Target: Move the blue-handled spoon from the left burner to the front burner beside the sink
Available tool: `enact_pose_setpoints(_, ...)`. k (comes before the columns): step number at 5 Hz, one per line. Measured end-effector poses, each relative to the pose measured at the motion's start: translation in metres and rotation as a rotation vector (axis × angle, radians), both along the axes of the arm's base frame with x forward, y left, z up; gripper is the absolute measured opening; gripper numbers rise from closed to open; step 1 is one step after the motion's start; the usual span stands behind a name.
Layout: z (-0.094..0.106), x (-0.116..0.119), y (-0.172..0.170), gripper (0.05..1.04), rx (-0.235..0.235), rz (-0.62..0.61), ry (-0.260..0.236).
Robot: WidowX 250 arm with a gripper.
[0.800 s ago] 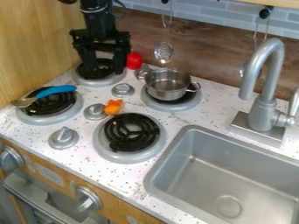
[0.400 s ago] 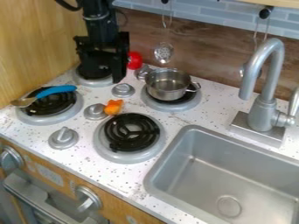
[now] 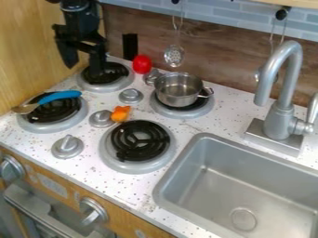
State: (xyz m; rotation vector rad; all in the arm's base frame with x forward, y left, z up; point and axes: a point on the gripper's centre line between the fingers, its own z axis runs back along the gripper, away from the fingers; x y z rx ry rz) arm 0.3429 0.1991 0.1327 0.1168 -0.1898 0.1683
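My gripper (image 3: 82, 60) hangs open at the upper left, over the left part of the back left burner (image 3: 105, 76), with nothing between its fingers. To its right, a red object (image 3: 142, 64) stands near the back wall. A metal pot (image 3: 177, 89) rests on the back right burner. Across the front left burner (image 3: 51, 110) lies a spoon with a blue handle (image 3: 60, 96). A small orange object (image 3: 121, 113) sits beside a grey knob, behind the front right burner (image 3: 140, 141).
A grey sink (image 3: 248, 186) with a tall curved faucet (image 3: 282, 97) takes up the right side. Wood panelling (image 3: 37, 42) borders the left. A slotted ladle (image 3: 174, 55) hangs at the back wall, near a black rectangular piece (image 3: 129, 46).
The gripper has shifted left and a little up, uncovering the black rectangular piece and more of the back left burner. The pot, spoon, red object and orange object stay where they were.
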Motion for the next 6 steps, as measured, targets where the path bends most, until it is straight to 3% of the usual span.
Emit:
enact_pose_setpoints(1,0.012,-0.008,0.035,1.002,0.064,-0.006,0.023)
enact_pose_setpoints(2,0.008,-0.019,0.062,1.002,0.137,-0.090,0.062)
enact_pose_setpoints(3,-0.018,-0.025,0.080,1.002,0.215,-0.155,0.124)
enact_pose_setpoints(4,-0.034,-0.027,0.091,1.002,0.246,-0.197,0.178)
enact_pose_setpoints(5,-0.050,-0.025,0.099,1.002,0.229,-0.236,0.220)
enact_pose_setpoints(6,-0.058,-0.020,0.107,1.002,0.193,-0.320,0.294)
